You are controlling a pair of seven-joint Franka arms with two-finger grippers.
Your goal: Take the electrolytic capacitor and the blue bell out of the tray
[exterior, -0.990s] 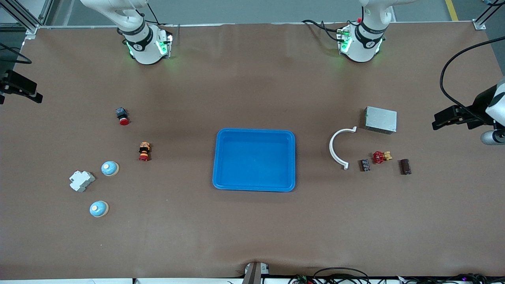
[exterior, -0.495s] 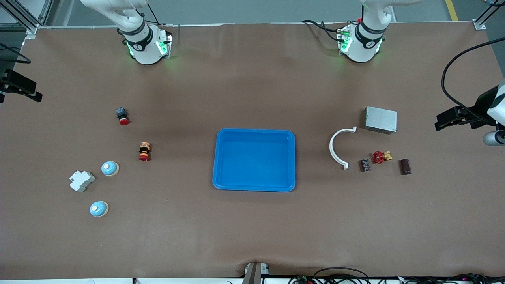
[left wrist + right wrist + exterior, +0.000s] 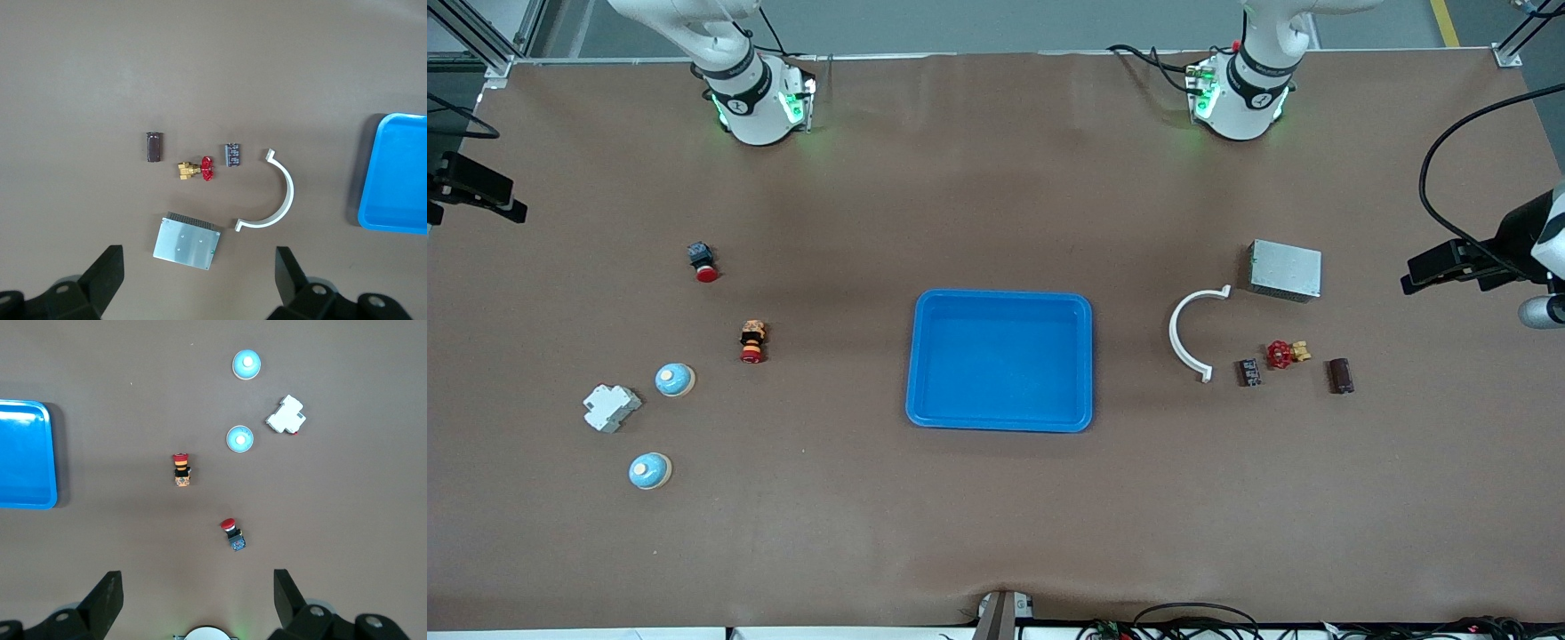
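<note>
Mid-table: the blue tray (image 3: 919,391) sits empty on the brown table (image 3: 996,533), nothing inside its low rim.
Capacitors: two dark cylinders lie toward the left arm's end, a larger capacitor (image 3: 1340,375) and a smaller capacitor (image 3: 1248,372), with a red-handled brass valve (image 3: 1285,354) between them; all three are well apart from the tray.
Bells: a blue bell (image 3: 674,380) and a second blue bell (image 3: 649,470) rest toward the right arm's end, just beside a white breaker (image 3: 611,407), the second nearer the front camera.
Also present: a white curved clip (image 3: 1184,338), a grey metal box (image 3: 1285,270), and two red-capped push buttons (image 3: 753,342) and (image 3: 703,260).
Left gripper: the left gripper (image 3: 200,277) hangs high over the metal box, fingers spread wide, holding nothing.
Right gripper: the right gripper (image 3: 199,597) hangs high over bare table near one push button, fingers wide apart and empty.
Step in hand: judged complete, since both named parts lie outside the tray; the sound move is to keep both arms clear and disturb nothing.
</note>
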